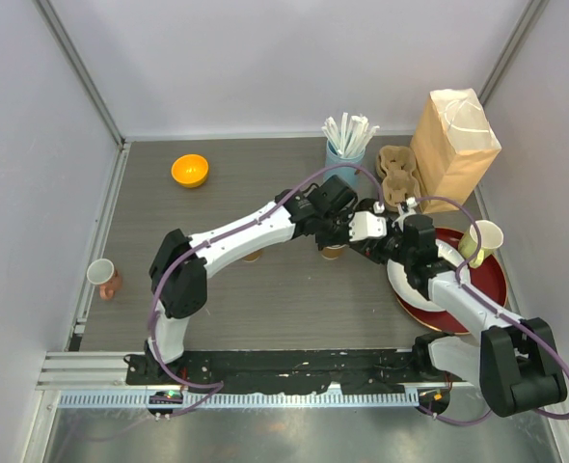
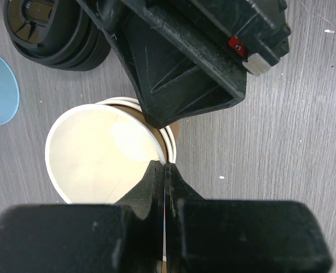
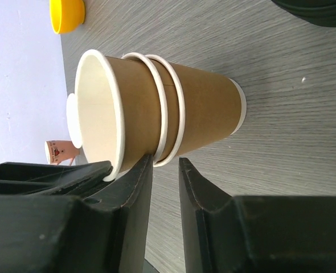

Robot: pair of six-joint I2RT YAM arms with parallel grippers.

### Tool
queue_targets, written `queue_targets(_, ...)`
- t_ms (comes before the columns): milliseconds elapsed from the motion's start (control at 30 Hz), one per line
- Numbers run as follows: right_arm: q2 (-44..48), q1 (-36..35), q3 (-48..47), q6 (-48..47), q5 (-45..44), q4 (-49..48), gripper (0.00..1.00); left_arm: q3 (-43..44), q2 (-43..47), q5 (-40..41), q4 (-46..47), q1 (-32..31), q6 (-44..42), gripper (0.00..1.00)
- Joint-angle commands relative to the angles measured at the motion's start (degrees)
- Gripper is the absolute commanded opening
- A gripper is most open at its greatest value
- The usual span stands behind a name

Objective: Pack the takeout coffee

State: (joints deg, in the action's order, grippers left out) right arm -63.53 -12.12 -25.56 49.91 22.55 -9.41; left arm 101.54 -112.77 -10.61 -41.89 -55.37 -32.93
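Observation:
Three nested kraft-brown paper cups (image 3: pixel 202 108), white inside, stand on the grey table (image 1: pixel 284 289); they also show in the top view (image 1: pixel 333 253). My left gripper (image 2: pixel 163 165) is shut on the rim wall of the top cup (image 2: pixel 99 153). My right gripper (image 3: pixel 165 160) is narrowly open, its fingertips (image 3: pixel 145 165) against the stack, either side of the lower two cups' rims. A stack of black lids (image 2: pixel 48 34) lies just beyond the cups. Both grippers meet at the table's middle in the top view, left (image 1: pixel 338 231) and right (image 1: pixel 373 231).
Another kraft cup (image 1: pixel 254 256) peeks from under the left arm. At the back stand a light-blue straw cup (image 1: pixel 345 154), a cardboard carrier (image 1: pixel 396 177) and a paper bag (image 1: pixel 453 145). A red tray (image 1: pixel 492 289) holds a white plate and a pale yellow cup (image 1: pixel 482 241). Yellow bowl (image 1: pixel 190 170) and pink mug (image 1: pixel 102 277) sit left.

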Motion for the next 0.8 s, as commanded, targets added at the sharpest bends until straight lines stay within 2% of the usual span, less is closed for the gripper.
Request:
queue_targets(0,1.4,0.2,-0.7,-1.3,-1.8,-1.0,0.31,4.4,1.8,2.2,-0.2,-0.9,-2.7,0.0)
queue_targets(167,4.1,0.2,-4.0,-5.1,-3.8,6.0,0.31,10.3,3.3,4.8,-4.1,-0.9,-3.4,0.0)
queue_targets(300,5.1,0.3,-6.3,-7.5,-4.0,9.1,0.31,17.0,4.2,3.1,-9.2,-0.9,-2.7,0.0)
queue_targets(500,6.7,0.3,-10.1,-10.3,-5.1,15.4,0.31,21.7,7.4,5.1,-15.8,-0.8,-2.6,0.0)
queue_targets(633,8.1,0.3,-14.9,-14.7,-6.1,19.9,0.33,17.5,11.9,7.1,-18.8,0.4,-1.3,0.0)
queue_targets(767,8.6,0.3,-18.3,-17.9,-7.3,24.5,0.34,5.9,17.0,7.7,-18.5,1.0,-0.6,0.0)
